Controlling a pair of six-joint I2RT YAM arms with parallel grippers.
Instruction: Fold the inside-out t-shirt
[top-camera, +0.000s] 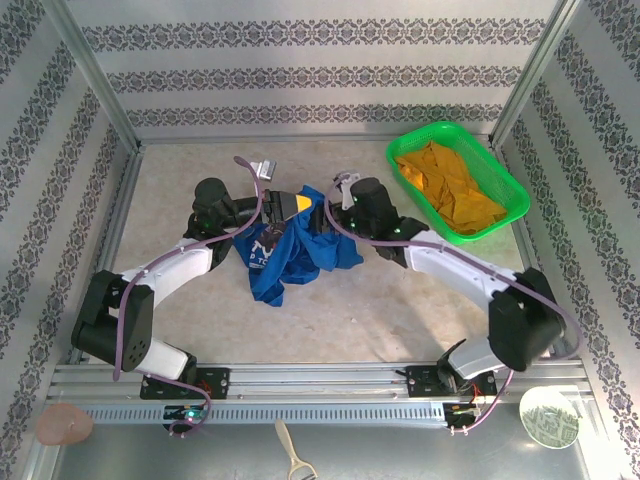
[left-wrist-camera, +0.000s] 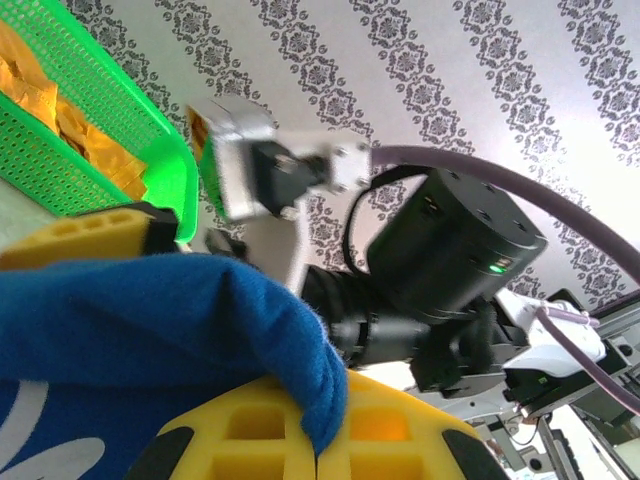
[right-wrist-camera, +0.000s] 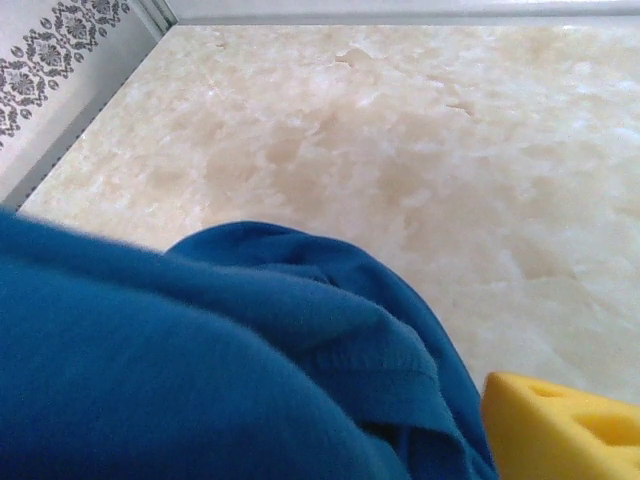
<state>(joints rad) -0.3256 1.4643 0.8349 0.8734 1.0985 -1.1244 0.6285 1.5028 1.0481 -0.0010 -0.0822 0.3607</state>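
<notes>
Inside-out t-shirt (top-camera: 288, 258) bunched between left arm (top-camera: 170, 265), right arm (top-camera: 450, 265), elbows out.

Bunched royal-blue t-shirt (top-camera: 290, 255), white lettering showing, drapes over the table's (top-camera: 400, 300) middle.

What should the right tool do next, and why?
Probably close the right tool on the fabric beside the left tool. The t-shirt hangs bunched from the left tool's shut grip, blue cloth lies against the right tool's finger, and nothing is spread flat yet.
</notes>
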